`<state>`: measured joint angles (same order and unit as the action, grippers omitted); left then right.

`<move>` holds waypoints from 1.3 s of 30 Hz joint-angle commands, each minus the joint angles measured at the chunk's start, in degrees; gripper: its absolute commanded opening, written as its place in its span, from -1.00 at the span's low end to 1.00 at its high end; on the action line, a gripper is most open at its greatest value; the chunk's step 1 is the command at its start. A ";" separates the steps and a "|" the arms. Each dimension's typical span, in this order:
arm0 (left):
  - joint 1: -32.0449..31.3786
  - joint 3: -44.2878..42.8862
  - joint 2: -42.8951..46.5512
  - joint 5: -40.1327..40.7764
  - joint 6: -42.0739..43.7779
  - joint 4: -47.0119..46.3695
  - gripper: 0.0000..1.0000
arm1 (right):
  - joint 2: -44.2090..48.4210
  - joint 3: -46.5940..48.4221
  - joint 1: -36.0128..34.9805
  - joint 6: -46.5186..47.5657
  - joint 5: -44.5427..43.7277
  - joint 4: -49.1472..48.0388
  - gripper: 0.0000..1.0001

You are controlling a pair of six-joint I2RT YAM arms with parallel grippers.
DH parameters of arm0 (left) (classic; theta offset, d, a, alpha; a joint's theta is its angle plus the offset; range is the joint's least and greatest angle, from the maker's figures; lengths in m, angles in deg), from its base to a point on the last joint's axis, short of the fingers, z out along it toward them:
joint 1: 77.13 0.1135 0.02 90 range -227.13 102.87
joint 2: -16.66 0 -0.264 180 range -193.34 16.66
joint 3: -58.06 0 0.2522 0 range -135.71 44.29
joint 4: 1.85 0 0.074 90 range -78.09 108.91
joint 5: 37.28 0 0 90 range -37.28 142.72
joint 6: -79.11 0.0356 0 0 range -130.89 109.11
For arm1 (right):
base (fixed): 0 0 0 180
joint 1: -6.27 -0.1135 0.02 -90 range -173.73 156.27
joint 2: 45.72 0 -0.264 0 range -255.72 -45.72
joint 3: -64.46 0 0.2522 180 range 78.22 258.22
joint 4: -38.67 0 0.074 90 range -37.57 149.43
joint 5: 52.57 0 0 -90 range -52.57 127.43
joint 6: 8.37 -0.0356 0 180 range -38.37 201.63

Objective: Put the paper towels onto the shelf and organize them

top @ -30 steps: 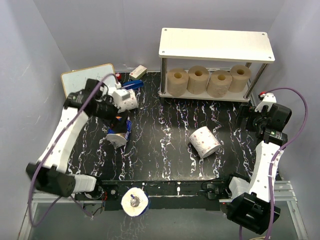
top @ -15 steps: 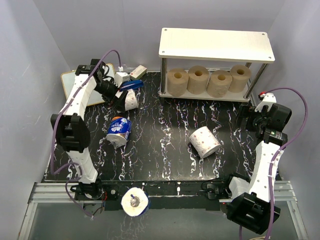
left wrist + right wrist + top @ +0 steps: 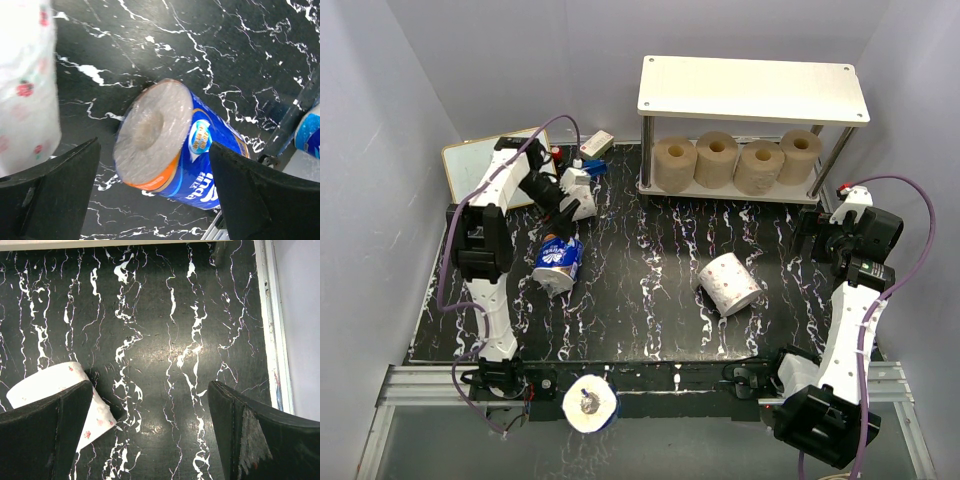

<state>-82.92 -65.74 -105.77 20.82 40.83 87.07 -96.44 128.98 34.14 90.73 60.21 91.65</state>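
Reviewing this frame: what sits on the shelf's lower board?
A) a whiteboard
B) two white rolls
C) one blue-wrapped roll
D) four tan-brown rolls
D: four tan-brown rolls sit side by side on the lower board of the shelf, while a blue-wrapped roll lies out on the table.

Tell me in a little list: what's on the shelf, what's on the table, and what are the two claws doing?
Shelf lower tier: four tan rolls
Shelf top: bare
Table: blue-wrapped roll, white roll, second white roll
Near edge: another blue-wrapped roll
Left gripper: open, above blue-wrapped roll
Right gripper: open, over table
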 commanded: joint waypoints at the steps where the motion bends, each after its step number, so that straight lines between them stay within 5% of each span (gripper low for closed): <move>1: -1.50 2.96 2.39 -3.09 6.05 5.48 0.74 | 0.38 0.39 0.00 0.56 0.21 -2.57 0.97; 9: -3.79 10.98 5.45 0.24 9.77 7.29 0.33 | 0.19 0.39 -0.01 0.57 0.22 -2.52 0.97; 12: -3.80 12.06 5.82 1.49 9.78 7.32 -0.19 | 0.19 0.36 0.01 0.58 0.13 -2.56 0.97; 15: -3.84 12.26 6.25 2.09 9.59 7.37 -0.99 | 0.18 0.34 -0.01 0.57 0.13 -2.57 0.97; 23: -6.67 5.39 10.71 3.89 3.33 7.30 -1.00 | 0.01 0.39 0.05 0.56 0.07 -2.57 0.97; 34: -9.52 -26.26 14.71 10.02 -22.83 -1.01 -1.00 | -0.38 0.30 -0.02 0.56 -0.08 -2.56 0.97; 39: -15.45 -25.07 21.92 24.86 -31.16 -14.32 -1.00 | -0.56 0.30 0.03 0.56 -0.22 -2.61 0.97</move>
<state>-93.30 -90.29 -90.45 33.13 19.39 82.55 -96.86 128.98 34.14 90.73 60.06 91.63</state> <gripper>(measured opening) 0.306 0.983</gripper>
